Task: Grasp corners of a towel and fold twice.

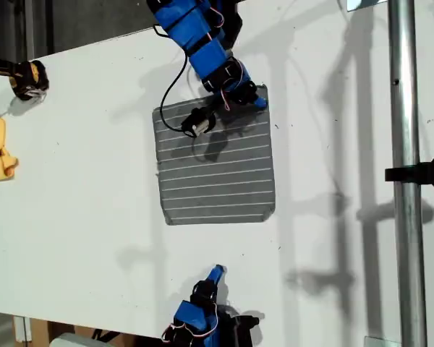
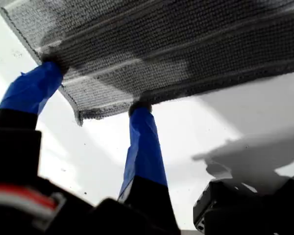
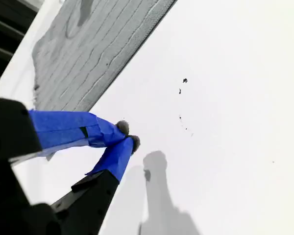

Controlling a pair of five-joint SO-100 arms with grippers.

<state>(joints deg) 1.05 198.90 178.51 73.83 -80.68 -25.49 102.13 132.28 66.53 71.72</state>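
— Since the white bench [image 1: 72, 181] is smooth and bare, won't the towel [image 1: 217, 173] slide when that arm pulls?

— It might. It lies flat mid-bench, a grey knitted cloth, limp, with thin white stripes. The first hand [image 2: 95, 89] has its blue-taped fingers apart at the far corner [image 1: 262, 91], at the exterior view's right. I'd say it should pinch the hem itself, then lift before carrying it over.

— And the second hand [image 3: 128, 135]?

— Fingers together on nothing, over bare bench just short of the near edge. It probably needs to spread and reach a corner too.
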